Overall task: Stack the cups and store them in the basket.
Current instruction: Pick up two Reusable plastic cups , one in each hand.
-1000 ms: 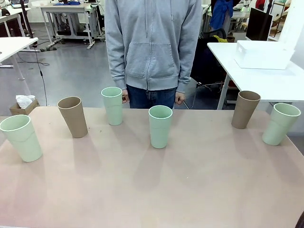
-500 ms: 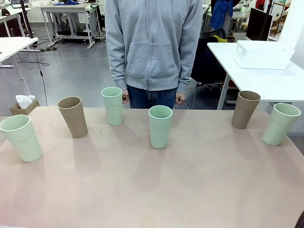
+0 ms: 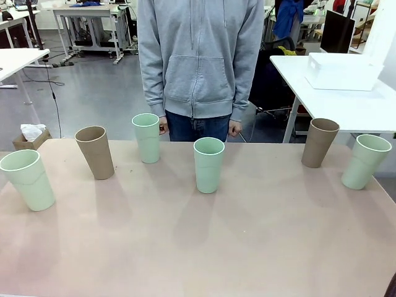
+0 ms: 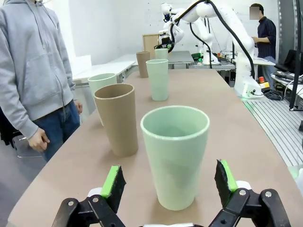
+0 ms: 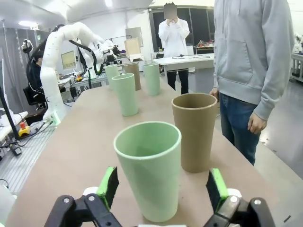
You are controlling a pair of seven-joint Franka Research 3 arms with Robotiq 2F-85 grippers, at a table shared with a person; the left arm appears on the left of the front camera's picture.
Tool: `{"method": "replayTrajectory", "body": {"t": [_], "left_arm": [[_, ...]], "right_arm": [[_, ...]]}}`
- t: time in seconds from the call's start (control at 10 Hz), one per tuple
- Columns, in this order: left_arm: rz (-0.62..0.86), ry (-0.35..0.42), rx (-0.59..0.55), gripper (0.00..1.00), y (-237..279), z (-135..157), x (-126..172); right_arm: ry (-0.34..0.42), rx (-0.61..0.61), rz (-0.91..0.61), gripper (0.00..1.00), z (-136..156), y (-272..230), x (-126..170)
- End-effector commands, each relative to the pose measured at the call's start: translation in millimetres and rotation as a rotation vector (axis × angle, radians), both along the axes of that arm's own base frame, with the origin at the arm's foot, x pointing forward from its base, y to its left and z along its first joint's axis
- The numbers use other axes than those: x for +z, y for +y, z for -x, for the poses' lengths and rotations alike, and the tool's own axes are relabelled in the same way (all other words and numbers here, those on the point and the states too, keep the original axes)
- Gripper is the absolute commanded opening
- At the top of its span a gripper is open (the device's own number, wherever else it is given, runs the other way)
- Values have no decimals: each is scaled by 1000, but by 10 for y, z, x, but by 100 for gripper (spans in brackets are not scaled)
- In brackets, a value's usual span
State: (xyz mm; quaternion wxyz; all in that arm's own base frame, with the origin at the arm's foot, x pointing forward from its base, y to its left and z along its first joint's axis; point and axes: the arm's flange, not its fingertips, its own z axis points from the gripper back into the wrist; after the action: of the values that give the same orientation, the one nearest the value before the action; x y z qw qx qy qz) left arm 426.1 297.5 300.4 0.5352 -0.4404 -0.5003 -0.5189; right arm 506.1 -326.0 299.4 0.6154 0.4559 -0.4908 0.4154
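Observation:
Six cups stand in a loose row across the table: a mint cup at far left, a tan cup, two mint cups near the middle, a tan cup and a mint cup at far right. My left gripper is open, its green pads lined up with the far-left mint cup but still short of it. My right gripper is open too, lined up with but still short of the far-right mint cup, with the tan cup just beyond. The basket is out of view.
A person in a grey hoodie stands at the far edge, hands hanging at their sides. A white side table with a white boxy object lies beyond the right end. The near half of the table top is bare.

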Motion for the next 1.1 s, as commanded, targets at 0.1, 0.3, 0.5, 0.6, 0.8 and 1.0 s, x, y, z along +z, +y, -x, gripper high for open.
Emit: {"method": "replayTrajectory", "body": {"t": [0.1, 0.3, 0.5, 0.6, 0.8, 1.0], "left_arm": [[57, -72, -3, 100, -77, -72, -233], [81, -70, 20, 100, -156, -127, -427], [87, -51, 15, 100, -196, -182, -559], [90, -41, 4, 100, -230, -185, -607], [85, -50, -15, 100, -285, -196, -674], [96, -11, 7, 100, -267, -339, -567]], "right_arm": [[-57, -53, -32, 100, -37, 212, -251], [-95, -23, -14, 100, -31, 308, -426], [-143, -16, 7, 100, -52, 308, -565], [-157, -6, 12, 100, -51, 306, -616], [-166, 10, 11, 100, -38, 324, -688], [-139, -2, -3, 100, -42, 284, -677]]}}
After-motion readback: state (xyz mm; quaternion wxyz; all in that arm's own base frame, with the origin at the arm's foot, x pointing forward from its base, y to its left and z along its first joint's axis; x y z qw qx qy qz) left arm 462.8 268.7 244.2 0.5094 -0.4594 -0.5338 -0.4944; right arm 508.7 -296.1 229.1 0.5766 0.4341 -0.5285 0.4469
